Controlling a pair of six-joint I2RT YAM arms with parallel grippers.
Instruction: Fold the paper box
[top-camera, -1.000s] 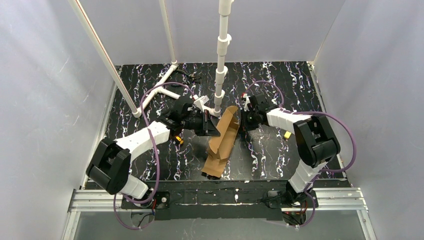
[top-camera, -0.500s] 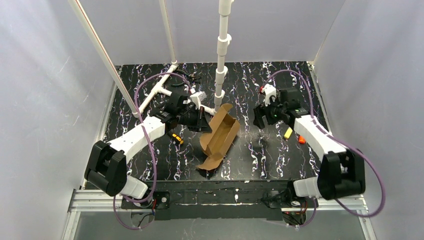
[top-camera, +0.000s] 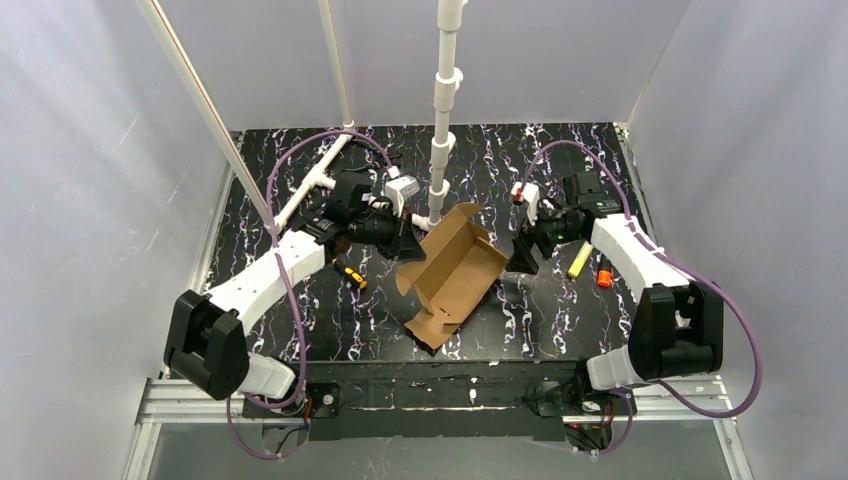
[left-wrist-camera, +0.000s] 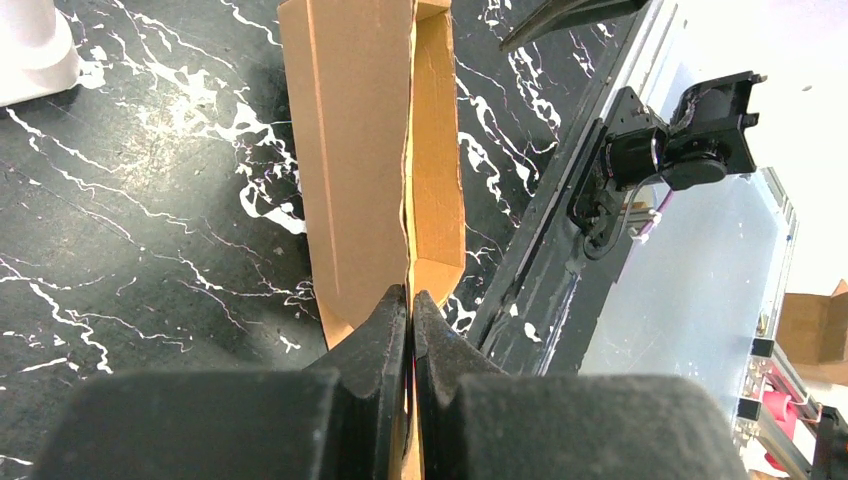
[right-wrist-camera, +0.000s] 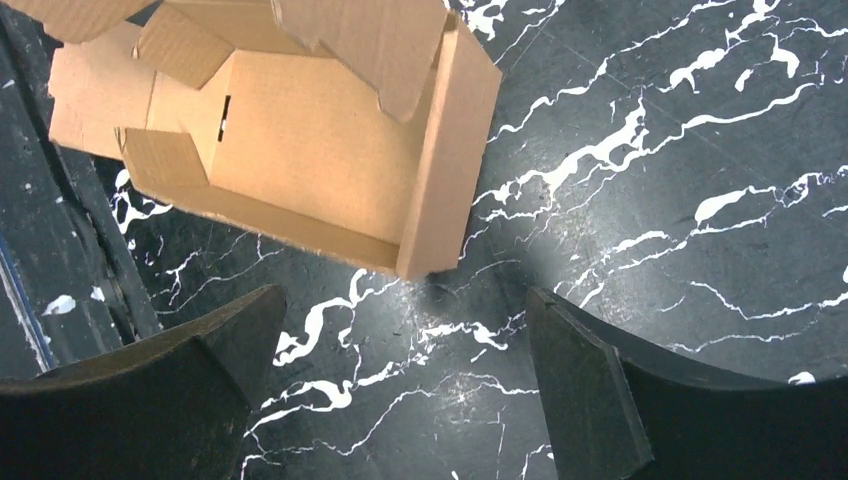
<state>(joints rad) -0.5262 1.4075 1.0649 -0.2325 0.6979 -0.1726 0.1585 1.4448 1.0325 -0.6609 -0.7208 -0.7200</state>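
Observation:
The paper box (top-camera: 455, 270) is a half-formed brown cardboard tray lying open side up in the middle of the black marbled table, with loose flaps at its near end. My left gripper (top-camera: 405, 245) is shut on the box's left wall; in the left wrist view the fingers (left-wrist-camera: 385, 320) pinch that upright wall (left-wrist-camera: 360, 150) edge-on. My right gripper (top-camera: 522, 258) hangs open just right of the box and apart from it. In the right wrist view its gripper (right-wrist-camera: 405, 300) has only table between the fingers, and the box's corner (right-wrist-camera: 300, 150) lies just beyond the tips.
A white pipe post (top-camera: 440, 150) stands just behind the box, with a white pipe frame (top-camera: 320, 175) at the back left. A small yellow-handled tool (top-camera: 350, 273) lies under the left arm. Yellow (top-camera: 578, 262) and orange (top-camera: 603, 277) items lie under the right arm.
My right gripper opened, let go of the box and drew back to the right. The box swung from standing narrow on edge to lying open side up. My left gripper kept its grip.

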